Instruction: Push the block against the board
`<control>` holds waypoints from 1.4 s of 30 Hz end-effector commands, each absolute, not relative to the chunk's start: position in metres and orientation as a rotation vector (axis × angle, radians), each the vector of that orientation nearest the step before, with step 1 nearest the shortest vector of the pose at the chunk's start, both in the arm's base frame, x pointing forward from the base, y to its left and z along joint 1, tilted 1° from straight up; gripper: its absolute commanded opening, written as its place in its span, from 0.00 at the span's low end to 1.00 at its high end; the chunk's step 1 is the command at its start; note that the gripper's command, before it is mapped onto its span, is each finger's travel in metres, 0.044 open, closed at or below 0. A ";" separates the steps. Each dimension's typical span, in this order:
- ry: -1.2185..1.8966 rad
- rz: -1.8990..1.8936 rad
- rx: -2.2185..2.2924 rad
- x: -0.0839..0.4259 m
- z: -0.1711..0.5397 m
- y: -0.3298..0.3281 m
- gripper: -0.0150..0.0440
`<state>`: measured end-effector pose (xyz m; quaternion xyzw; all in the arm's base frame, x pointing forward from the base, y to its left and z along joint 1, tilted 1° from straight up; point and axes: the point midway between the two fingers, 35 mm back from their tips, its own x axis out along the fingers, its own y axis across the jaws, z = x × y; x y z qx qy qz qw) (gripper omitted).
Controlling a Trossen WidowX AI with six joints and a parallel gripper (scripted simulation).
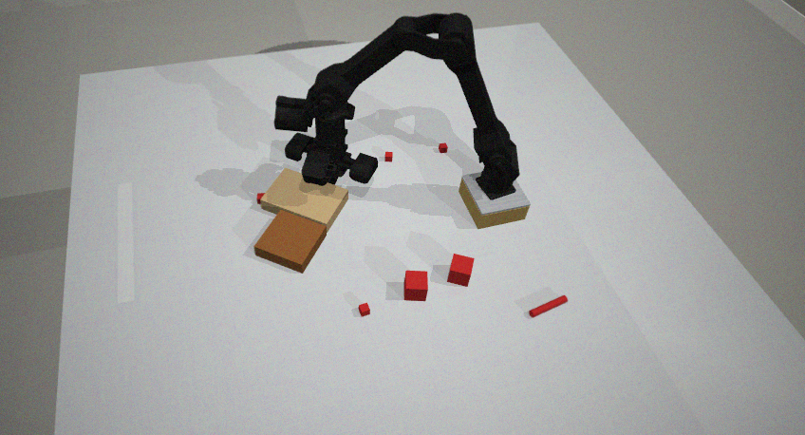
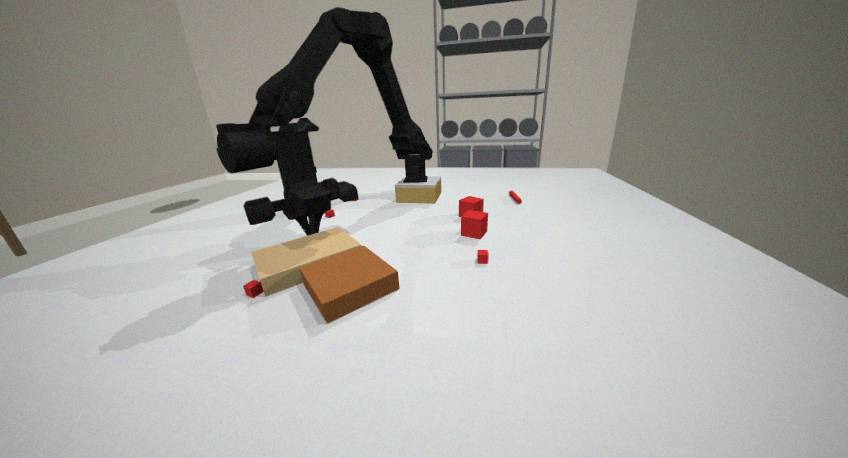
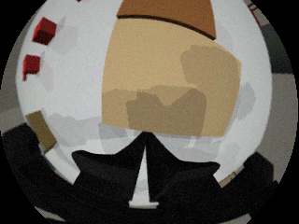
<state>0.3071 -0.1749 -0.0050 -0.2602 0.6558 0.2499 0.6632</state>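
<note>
Top view first: the big white table (image 1: 339,374) (image 2: 476,382) (image 3: 70,93) holds everything up, and a tall gray shelf (image 2: 436,67) stands behind it in the outside view; the black arm (image 1: 366,58) (image 2: 312,55) bends up high and comes down by the tan board (image 1: 299,201) (image 2: 303,251) (image 3: 140,61); its gripper (image 1: 331,180) (image 2: 311,232) (image 3: 146,133) is pinched closed with nothing in it, tips down right by the board's long side away from the block — I can't tell if they touch it; the orange-brown square block (image 1: 290,238) (image 2: 351,275) (image 3: 173,11) lies flat along the board's other long side, and one corner looks about even with the board's end — I can't tell if its whole side touches; the arm stands on a yellow box (image 1: 479,218) (image 2: 416,193) (image 3: 41,131); near each other sit a red cube (image 1: 415,285) (image 2: 474,224) and another red cube (image 1: 460,270) (image 2: 470,206); a thin red stick (image 1: 548,306) (image 2: 515,196) lies past them; a tiny red cube (image 1: 259,198) (image 2: 252,288) sits just by the board's far end.
</note>
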 end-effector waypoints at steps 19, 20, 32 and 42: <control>1.479 0.555 -0.590 0.323 -0.003 -0.166 0.25; 1.479 0.555 -0.590 0.322 -0.003 -0.167 0.25; 1.481 0.555 -0.591 0.307 -0.003 -0.180 0.25; 1.483 0.555 -0.591 0.294 -0.004 -0.191 0.25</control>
